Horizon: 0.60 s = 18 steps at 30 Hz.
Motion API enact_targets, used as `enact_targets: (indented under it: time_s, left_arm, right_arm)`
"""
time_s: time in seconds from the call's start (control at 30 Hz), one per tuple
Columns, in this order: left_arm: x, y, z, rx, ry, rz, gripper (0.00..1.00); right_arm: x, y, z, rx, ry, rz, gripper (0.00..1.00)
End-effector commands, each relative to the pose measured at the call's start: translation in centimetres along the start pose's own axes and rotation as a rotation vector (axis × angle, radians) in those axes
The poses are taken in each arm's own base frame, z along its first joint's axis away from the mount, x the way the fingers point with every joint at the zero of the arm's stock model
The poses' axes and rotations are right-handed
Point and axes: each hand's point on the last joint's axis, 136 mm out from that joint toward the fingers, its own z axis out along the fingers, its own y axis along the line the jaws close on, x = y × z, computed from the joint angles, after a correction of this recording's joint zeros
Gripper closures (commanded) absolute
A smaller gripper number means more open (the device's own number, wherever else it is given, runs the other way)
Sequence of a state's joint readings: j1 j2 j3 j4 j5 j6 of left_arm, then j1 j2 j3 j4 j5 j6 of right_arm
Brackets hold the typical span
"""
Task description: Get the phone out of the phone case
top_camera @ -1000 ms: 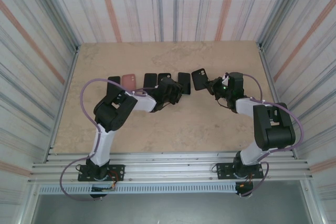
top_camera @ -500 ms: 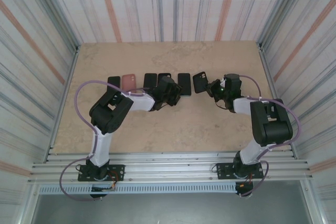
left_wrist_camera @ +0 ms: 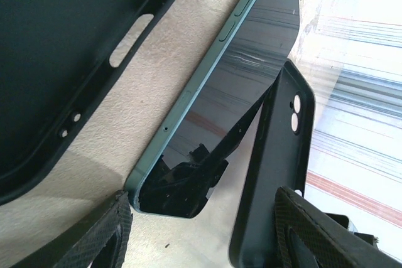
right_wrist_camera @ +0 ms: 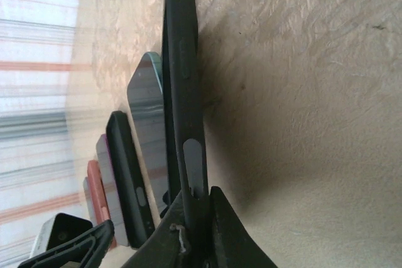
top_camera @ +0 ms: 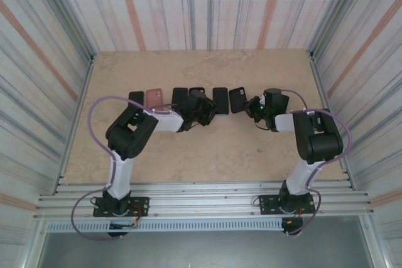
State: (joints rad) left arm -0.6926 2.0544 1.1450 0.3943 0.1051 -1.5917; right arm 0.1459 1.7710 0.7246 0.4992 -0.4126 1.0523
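Right tool clenched on the thin edge of the upright black case; left tool released over the phone, flat beside it on the table. Phone probably rigid, glass-slick: grip its long sides

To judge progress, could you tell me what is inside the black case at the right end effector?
The black case shows edge-on: side wall and button cut-outs. Its interior is empty.

The top camera looks down from behind the near edge over the whole table, while both wrist cameras skim its surface close up, facing each other across the same green phone and black case.
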Motion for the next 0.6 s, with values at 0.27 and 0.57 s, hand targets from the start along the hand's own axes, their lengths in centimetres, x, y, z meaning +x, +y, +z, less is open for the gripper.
enact_targets:
  time_s: [0.27, 0.57]
  left_arm:
    - [0.3, -3.8, -1.8, 0.066, 0.024, 0.063, 0.33]
    - [0.4, -5.8, -3.1, 0.094, 0.026, 0.093, 0.32]
  right_arm:
    - [-0.3, 0.5, -0.1, 0.059, 0.030, -0.121, 0.70]
    - [-0.1, -0.6, 0.4, 0.118, 0.100, -0.194, 0.69]
